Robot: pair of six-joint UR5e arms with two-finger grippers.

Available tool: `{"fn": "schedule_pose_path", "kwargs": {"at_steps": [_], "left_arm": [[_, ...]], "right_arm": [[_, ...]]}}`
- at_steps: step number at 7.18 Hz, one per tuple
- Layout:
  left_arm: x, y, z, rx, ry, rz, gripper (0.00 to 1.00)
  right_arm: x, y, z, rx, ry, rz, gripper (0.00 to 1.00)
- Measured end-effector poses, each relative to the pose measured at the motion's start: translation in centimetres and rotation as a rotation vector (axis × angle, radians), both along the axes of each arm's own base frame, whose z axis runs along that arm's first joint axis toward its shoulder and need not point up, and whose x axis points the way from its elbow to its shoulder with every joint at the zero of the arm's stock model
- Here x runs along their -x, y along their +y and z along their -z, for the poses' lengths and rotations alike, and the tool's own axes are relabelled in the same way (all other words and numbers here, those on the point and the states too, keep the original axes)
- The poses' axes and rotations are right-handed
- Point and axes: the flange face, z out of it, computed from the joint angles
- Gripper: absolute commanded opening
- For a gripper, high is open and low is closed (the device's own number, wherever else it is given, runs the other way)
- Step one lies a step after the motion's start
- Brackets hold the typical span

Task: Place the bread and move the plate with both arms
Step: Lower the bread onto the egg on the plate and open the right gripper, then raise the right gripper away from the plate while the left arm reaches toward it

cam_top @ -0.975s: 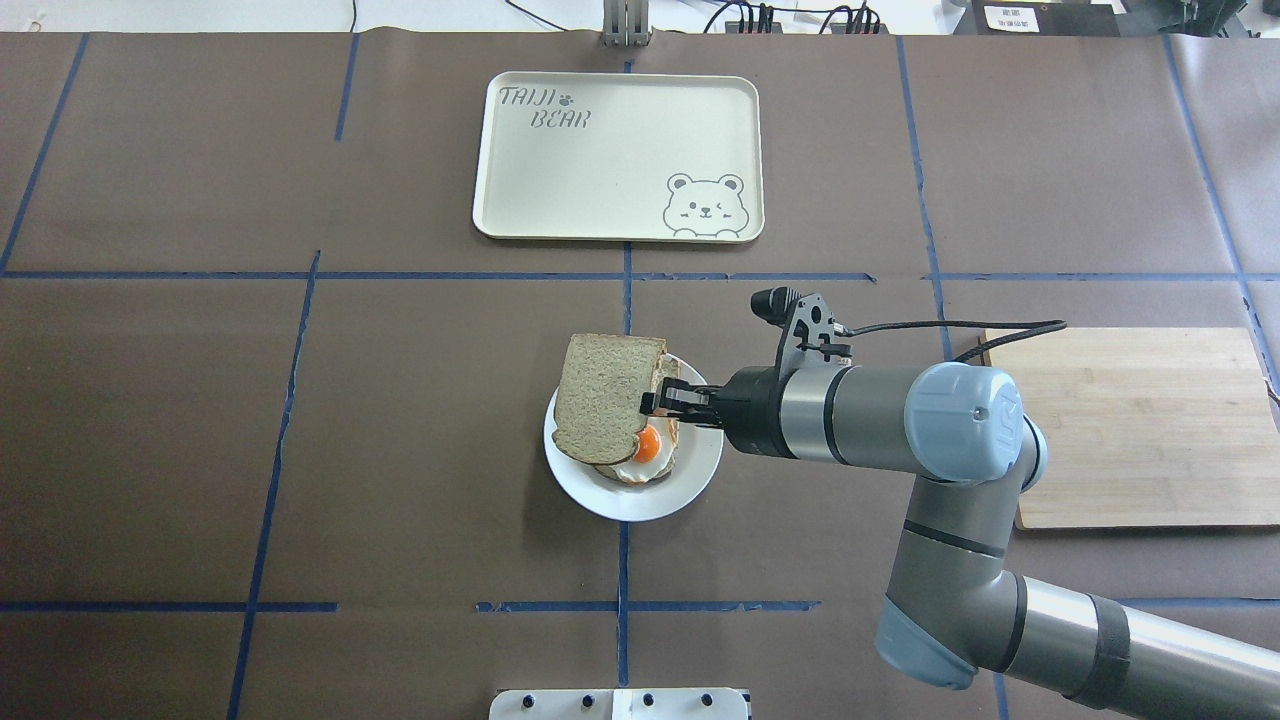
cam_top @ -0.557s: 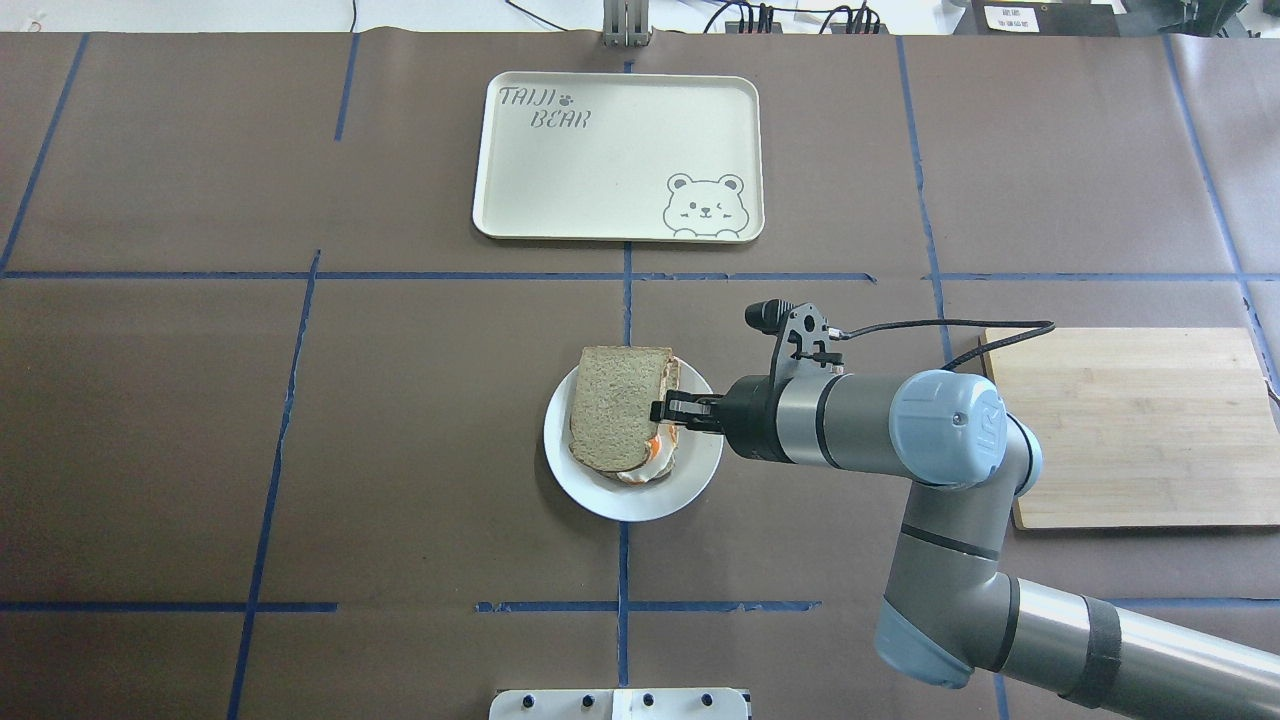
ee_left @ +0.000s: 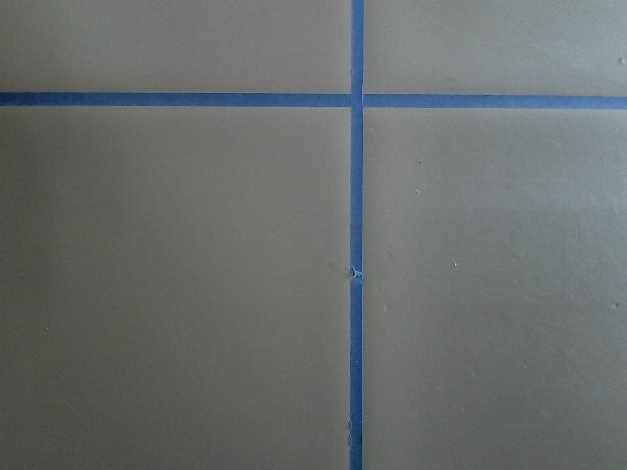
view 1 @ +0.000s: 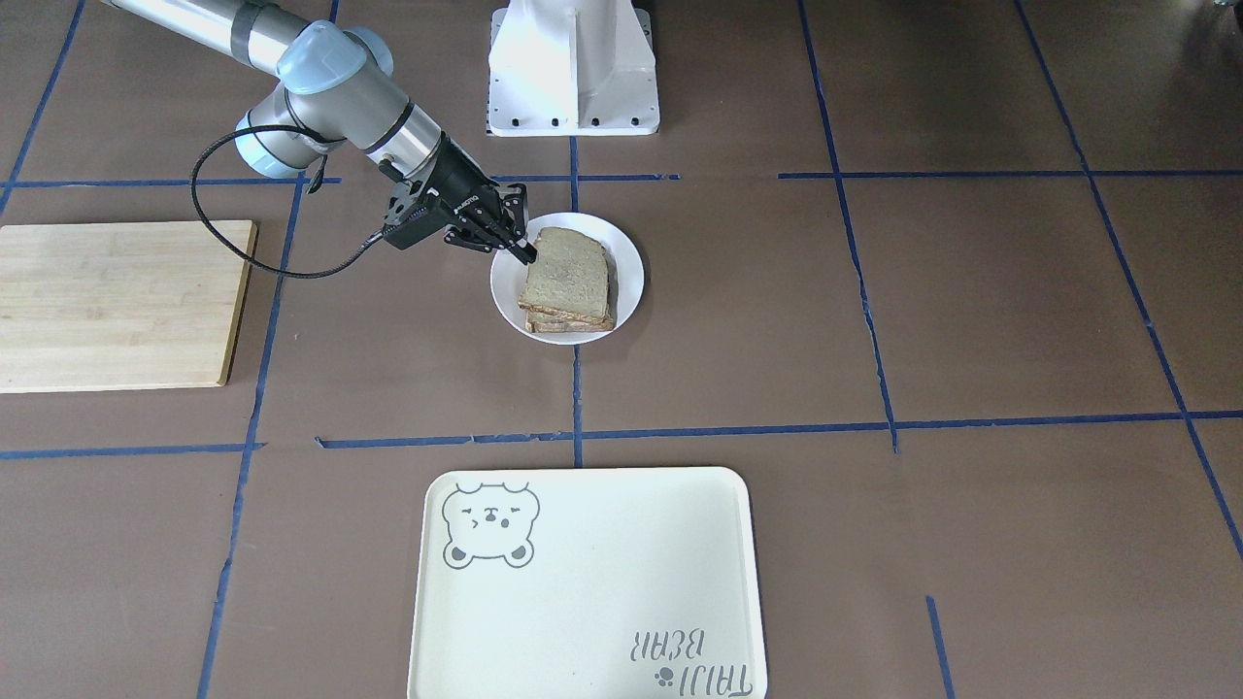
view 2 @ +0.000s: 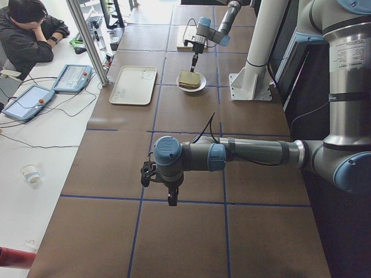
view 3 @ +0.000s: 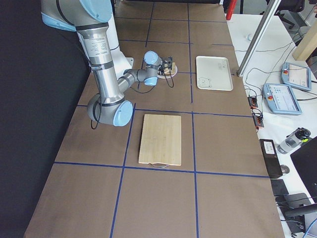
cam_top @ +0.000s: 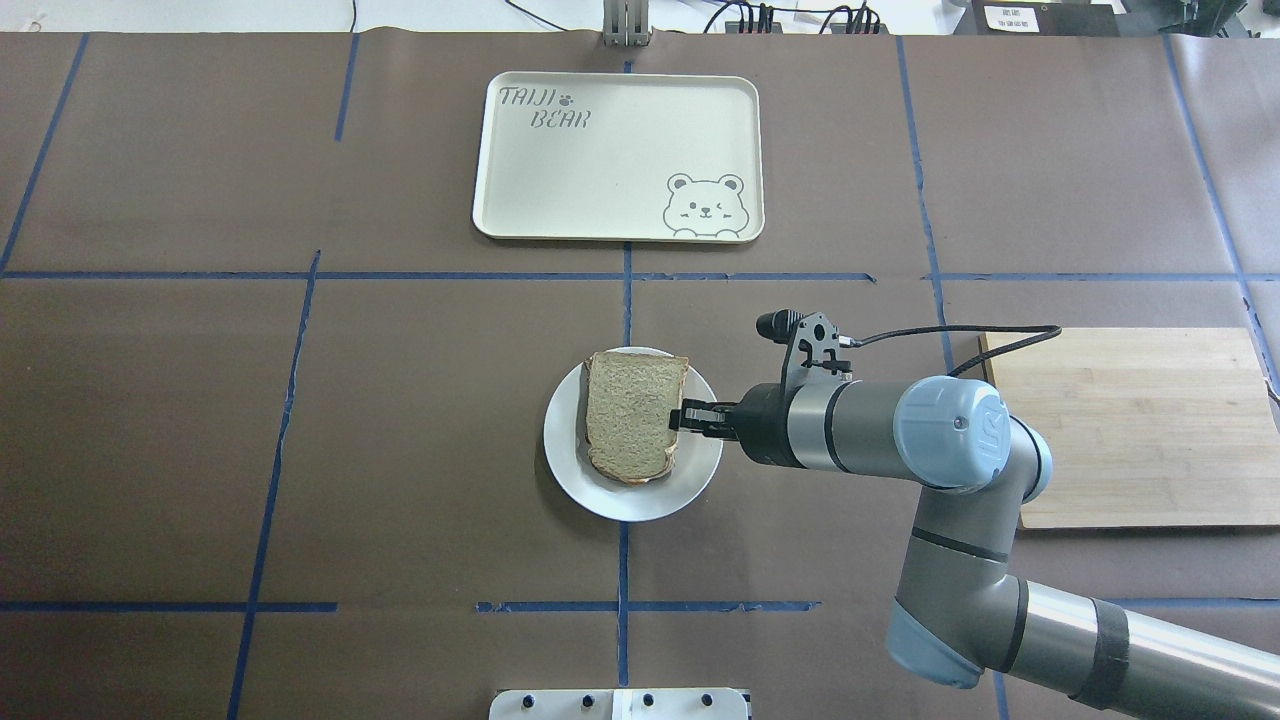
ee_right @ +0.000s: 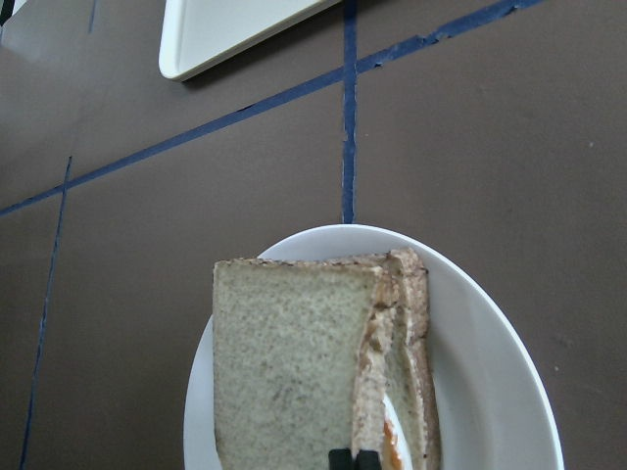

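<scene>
A: right gripper [cam_top: 683, 417] state?
B: fingers nearly together, pinching the bread [cam_top: 630, 415] at its crust edge; bread lies flat atop the egg slice [ee_right: 416, 372] on the plate [cam_top: 575, 470], mid-table [cam_top: 400, 400]
A: left gripper [view 2: 171, 194]?
B: hangs over the table's left end, well apart from the plate; spread or closed, can't tell
</scene>
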Motion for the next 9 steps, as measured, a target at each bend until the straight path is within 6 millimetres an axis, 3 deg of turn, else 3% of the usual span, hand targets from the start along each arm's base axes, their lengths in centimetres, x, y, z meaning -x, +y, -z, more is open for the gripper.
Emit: {"fn": "schedule_pose_path", "kwargs": {"at_steps": [1,2,4,6,8,9], "left_arm": [[0.0,0.0,0.2,-0.003,0.000,0.000,1.00],[0.0,0.0,0.3,-0.005,0.000,0.000,1.00],[0.0,-0.1,0.4,-0.009,0.000,0.000,1.00],[-0.1,-0.6,2.3,-0.050,-0.001,-0.001,1.00],[-1.2,-1.0,8.4,-0.091,0.012,0.056,1.00],[-3.7,-1.1,12.3,-0.079,0.049,0.081,1.00]], "right_arm": [[0.3,0.1,-0.4,0.003,0.007,0.003,0.87],[0.5,0.3,-0.5,0.005,0.009,0.006,1.00],[0.5,0.2,-0.1,0.010,0.001,0.001,1.00],[-1.4,-1.5,1.2,0.024,0.015,-0.018,1.00],[-4.9,-3.0,4.5,0.066,0.090,-0.041,1.00],[-7.3,-4.2,5.6,0.098,0.145,-0.060,1.00]]}}
